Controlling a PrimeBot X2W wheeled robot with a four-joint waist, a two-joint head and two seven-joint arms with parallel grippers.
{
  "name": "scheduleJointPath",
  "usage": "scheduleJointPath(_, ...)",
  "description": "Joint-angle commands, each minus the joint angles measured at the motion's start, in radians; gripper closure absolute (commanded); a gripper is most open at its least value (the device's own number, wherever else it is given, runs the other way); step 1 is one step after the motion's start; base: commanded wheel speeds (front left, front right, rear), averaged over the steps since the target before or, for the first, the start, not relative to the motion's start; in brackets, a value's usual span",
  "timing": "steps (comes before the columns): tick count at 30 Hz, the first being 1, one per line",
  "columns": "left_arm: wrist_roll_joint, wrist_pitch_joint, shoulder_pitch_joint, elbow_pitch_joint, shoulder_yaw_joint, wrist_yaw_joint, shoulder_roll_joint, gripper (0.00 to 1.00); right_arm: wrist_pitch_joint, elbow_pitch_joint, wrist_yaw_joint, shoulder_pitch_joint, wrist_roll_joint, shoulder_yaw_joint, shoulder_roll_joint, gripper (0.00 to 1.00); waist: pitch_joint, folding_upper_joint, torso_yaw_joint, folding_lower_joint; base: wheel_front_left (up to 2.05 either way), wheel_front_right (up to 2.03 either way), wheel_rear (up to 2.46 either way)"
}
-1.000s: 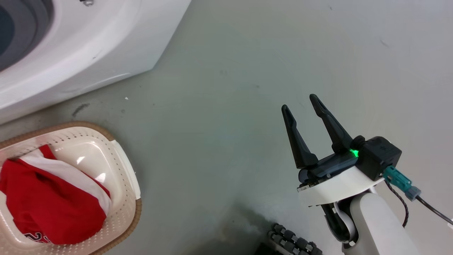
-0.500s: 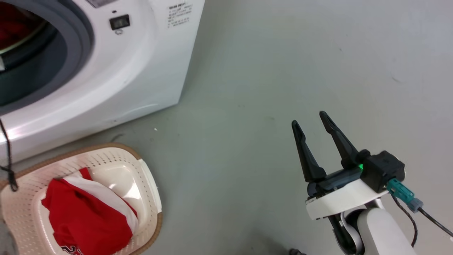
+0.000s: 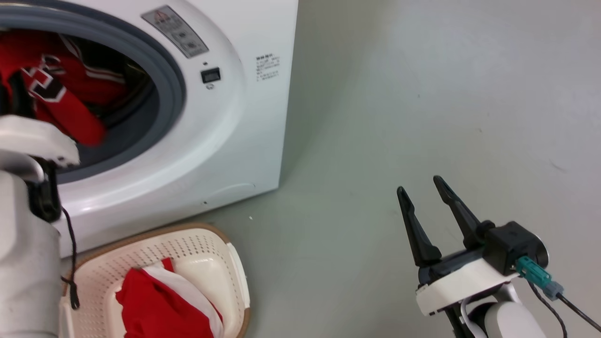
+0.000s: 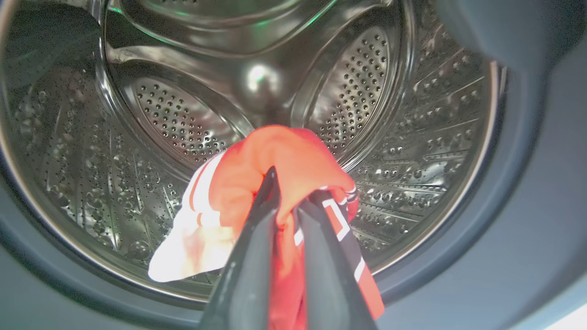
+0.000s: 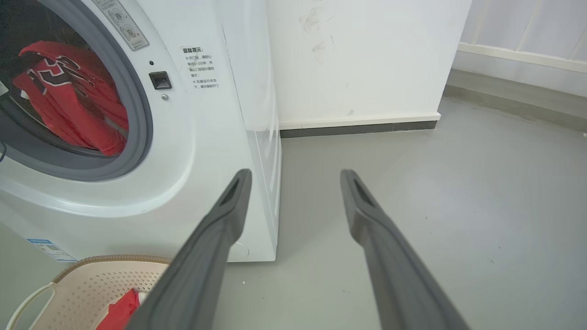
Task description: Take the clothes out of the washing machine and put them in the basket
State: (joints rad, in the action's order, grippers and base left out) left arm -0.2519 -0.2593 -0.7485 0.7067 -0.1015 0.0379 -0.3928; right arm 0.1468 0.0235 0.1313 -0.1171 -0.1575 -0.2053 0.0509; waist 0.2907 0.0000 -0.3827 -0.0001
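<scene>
The washing machine stands at the upper left with its porthole open. In the left wrist view my left gripper is shut on a red garment with white patches, held up at the mouth of the steel drum. That garment also shows red through the porthole, behind my left wrist, and again in the right wrist view. The basket sits on the floor below the porthole with another red and white garment in it. My right gripper hangs open and empty over the floor to the right.
Grey floor stretches to the right of the washer. A white wall with a dark skirting runs behind it. A black cable hangs from my left forearm over the basket's edge.
The head camera has swung up and left, bringing the porthole and my left arm into the picture. The right gripper stays open and has risen a little.
</scene>
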Motion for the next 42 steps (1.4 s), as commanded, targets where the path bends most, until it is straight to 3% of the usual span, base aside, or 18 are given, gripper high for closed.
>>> scheduleJointPath(1, -0.003, -0.003, 0.022, -0.013, 0.001, -0.005, 0.007, 1.00, -0.005, -0.007, -0.001, 0.016, 0.001, 0.004, -0.001, 0.00, -0.049, 0.0000, 0.030, 0.0001, 0.00, 0.00, 0.00)
scheduleJointPath(10, -0.037, 0.121, 0.243, -0.364, 0.014, -0.033, 0.071, 1.00, -0.049, -0.051, -0.001, 0.099, 0.028, 0.042, -0.001, 0.00, -0.146, 0.0000, 0.102, 0.0001, 0.00, 0.00, 0.00)
scheduleJointPath(21, -0.046, 0.309, 0.525, -0.841, 0.027, -0.105, 0.110, 1.00, -0.096, -0.111, -0.001, 0.165, 0.052, 0.064, -0.001, 0.00, -0.200, 0.0000, 0.192, 0.0001, 0.00, 0.00, 0.00)
scheduleJointPath(25, -0.046, 0.328, 0.621, -0.935, 0.034, -0.131, 0.140, 1.00, -0.108, -0.126, -0.001, 0.173, 0.057, 0.060, -0.001, 0.00, -0.201, 0.0000, 0.223, 0.0001, 0.00, 0.00, 0.00)
scheduleJointPath(33, -0.061, 0.309, 0.781, -0.965, 0.071, -0.166, 0.215, 1.00, -0.124, -0.155, -0.001, 0.156, 0.070, 0.055, -0.001, 0.00, -0.160, 0.0000, 0.276, 0.0001, 0.00, 0.00, 0.00)
scheduleJointPath(42, -0.103, 0.201, 0.806, -0.738, 0.139, -0.150, 0.300, 1.00, -0.123, -0.182, -0.001, 0.089, 0.068, 0.056, 0.012, 0.00, -0.035, 0.0000, 0.293, 0.0001, 0.00, 0.00, 0.00)
